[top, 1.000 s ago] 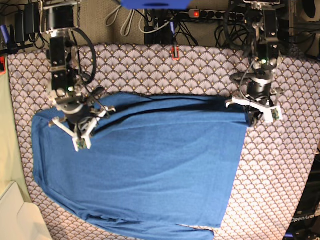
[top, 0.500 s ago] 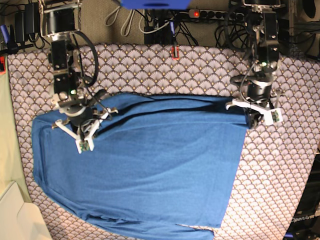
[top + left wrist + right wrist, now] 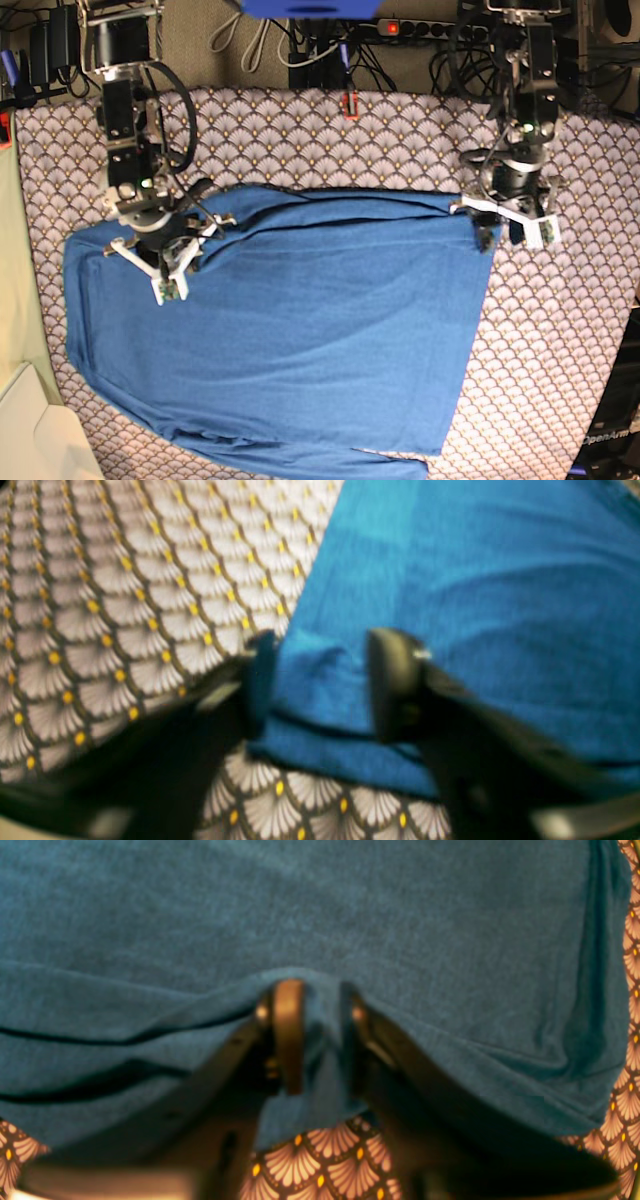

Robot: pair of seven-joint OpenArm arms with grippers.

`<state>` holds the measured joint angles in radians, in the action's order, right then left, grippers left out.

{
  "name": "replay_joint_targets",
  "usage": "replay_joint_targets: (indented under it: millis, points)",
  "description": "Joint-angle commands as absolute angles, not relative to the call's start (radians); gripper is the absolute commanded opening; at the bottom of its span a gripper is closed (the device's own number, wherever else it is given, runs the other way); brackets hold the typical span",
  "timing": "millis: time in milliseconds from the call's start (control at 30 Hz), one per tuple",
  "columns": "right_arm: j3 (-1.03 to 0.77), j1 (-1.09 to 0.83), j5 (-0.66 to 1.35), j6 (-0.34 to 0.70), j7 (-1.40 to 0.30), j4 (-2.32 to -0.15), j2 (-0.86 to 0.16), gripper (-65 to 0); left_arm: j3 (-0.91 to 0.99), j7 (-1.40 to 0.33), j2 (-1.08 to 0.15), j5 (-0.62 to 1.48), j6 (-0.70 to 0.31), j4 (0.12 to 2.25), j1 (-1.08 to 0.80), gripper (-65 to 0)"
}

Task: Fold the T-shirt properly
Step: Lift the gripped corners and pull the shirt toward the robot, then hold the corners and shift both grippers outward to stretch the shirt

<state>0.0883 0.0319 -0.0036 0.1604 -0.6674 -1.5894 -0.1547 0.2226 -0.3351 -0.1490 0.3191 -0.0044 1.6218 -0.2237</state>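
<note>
Blue T-shirt (image 3: pixel 450 580) corner lies between the parted left tool (image 3: pixel 320 680).

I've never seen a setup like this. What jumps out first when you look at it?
A big plain blue T-shirt fills the middle of a table draped in a scallop-patterned cloth. Two black robot arms reach down to its far edge: the right hand over the shirt on the picture's left, the left hand at the shirt's corner on the picture's right, its fingers apart around the fabric.
</note>
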Motion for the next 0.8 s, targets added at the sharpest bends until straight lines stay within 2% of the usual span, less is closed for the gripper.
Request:
replay_joint_targets:
  millis: [0,100,233,767]
  points:
    - [0.087,0.045,-0.005,0.157,-0.645,-1.607,-0.163,-45.5,0.226,-0.311,-0.156,0.321,-0.012,1.646,-0.214,-27.7]
    - [0.087,0.044,-0.005,0.157,-0.647,-1.613,-0.177,-40.7,0.226,-0.311,-0.156,0.32,-0.012,1.646,-0.217,-19.7]
    - [0.079,0.027,-0.005,0.157,-0.645,-1.615,-0.185,-38.3,0.226,-0.311,-0.156,0.32,-0.012,1.636,-0.237,-15.3]
    - [0.074,-0.03,-0.005,0.157,-0.645,-1.656,-0.231,-38.2,0.223,-0.309,-0.145,0.326,-0.012,1.497,-0.231,-15.4]
